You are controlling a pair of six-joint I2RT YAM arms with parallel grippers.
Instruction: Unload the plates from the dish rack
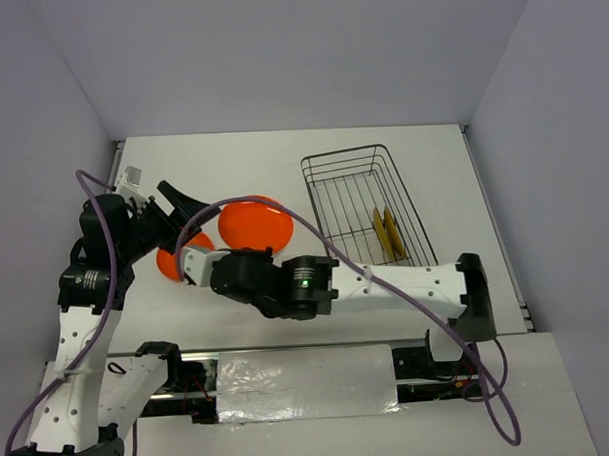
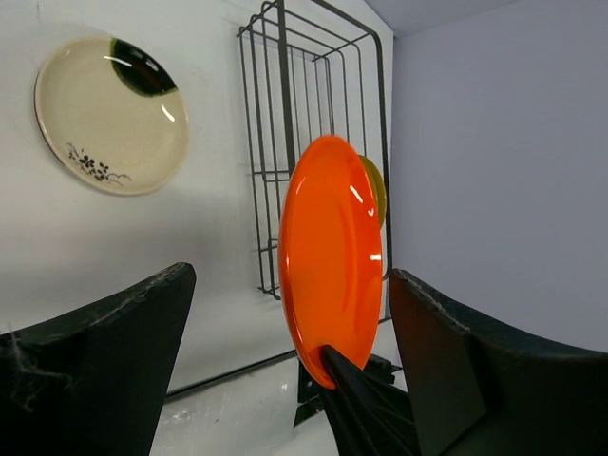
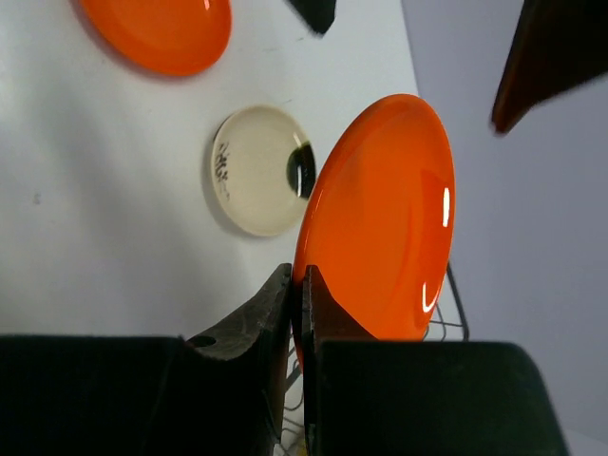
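the right fingers [image 3: 288, 296] are clamped on the lower rim of an orange plate [image 3: 380, 218], holding it upright on edge above the desk [image 3: 114, 190], out of the dish rack [image 1: 369, 201] and to its left. the left fingers [image 2: 114, 342] stand wide apart, one on each side of that plate, not touching it. a cream plate [image 2: 109, 114] and a second orange plate [image 3: 157, 28] lie flat on the desk. olive-yellow plates [image 1: 387, 233] lean in the rack. this looks like a hand-over, mid-task. the next move calls for the left fingers to close squarely on the rim, away from the right grip, before the right lets go, since the glossy edge could slip.
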